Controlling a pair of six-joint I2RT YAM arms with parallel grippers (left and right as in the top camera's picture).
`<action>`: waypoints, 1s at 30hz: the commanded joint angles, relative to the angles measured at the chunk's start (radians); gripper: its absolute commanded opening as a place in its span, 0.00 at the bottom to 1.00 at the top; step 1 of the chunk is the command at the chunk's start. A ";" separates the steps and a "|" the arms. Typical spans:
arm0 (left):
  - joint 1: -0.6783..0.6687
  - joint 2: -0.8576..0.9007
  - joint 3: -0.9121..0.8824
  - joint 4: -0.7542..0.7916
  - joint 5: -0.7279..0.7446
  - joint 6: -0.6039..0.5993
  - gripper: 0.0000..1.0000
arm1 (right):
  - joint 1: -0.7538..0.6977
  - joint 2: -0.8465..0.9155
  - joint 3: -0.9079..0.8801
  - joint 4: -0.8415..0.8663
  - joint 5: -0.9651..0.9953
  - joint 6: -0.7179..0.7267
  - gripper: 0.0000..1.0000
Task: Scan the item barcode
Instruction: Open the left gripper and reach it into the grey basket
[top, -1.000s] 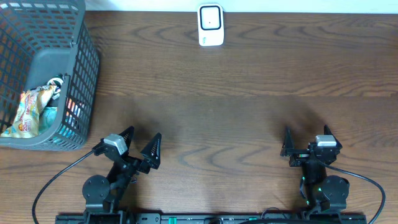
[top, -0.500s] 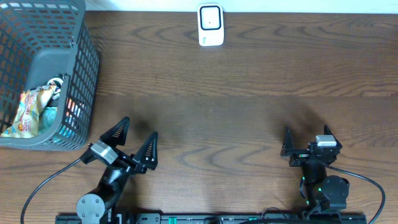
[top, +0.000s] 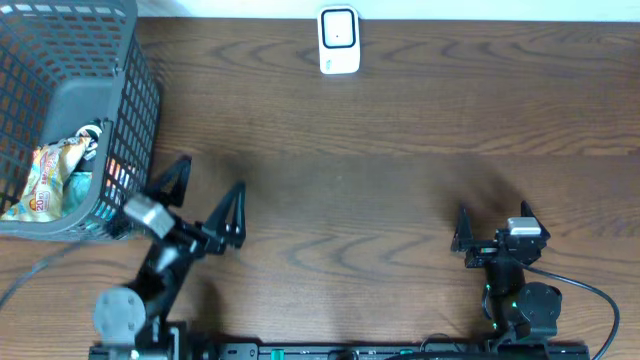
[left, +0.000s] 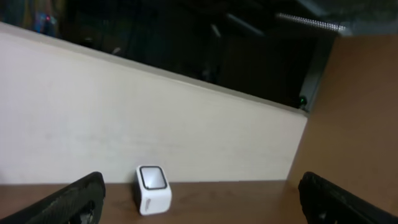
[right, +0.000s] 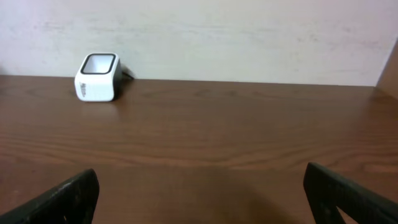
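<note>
Found left gripper (top: 213, 173) and right gripper (top: 492, 208) jaws apart, empty.
Saw left one just beside basket (top: 140, 110) wall at 9 o'clock, scanner (top: 339, 40) at 12, open table (top: 400, 130) between.

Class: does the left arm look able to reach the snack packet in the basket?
Probably, but only from above: the basket's mesh wall stands between its open fingers and the snack packet; the top is open.

Smooth wood-grain table (top: 400, 170), matt plastic basket (top: 142, 100), glossy plastic scanner (top: 339, 42), shiny crinkled packet (top: 47, 178).
</note>
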 joint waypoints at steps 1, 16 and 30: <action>0.004 0.165 0.185 0.000 -0.001 0.106 0.97 | 0.003 -0.005 -0.003 -0.002 0.000 -0.012 0.99; 0.114 0.808 1.300 -1.024 -0.440 0.564 0.97 | 0.003 -0.005 -0.003 -0.002 0.000 -0.012 0.99; 0.443 1.049 1.424 -1.252 -0.812 0.548 0.97 | 0.003 -0.005 -0.003 -0.002 0.000 -0.012 0.99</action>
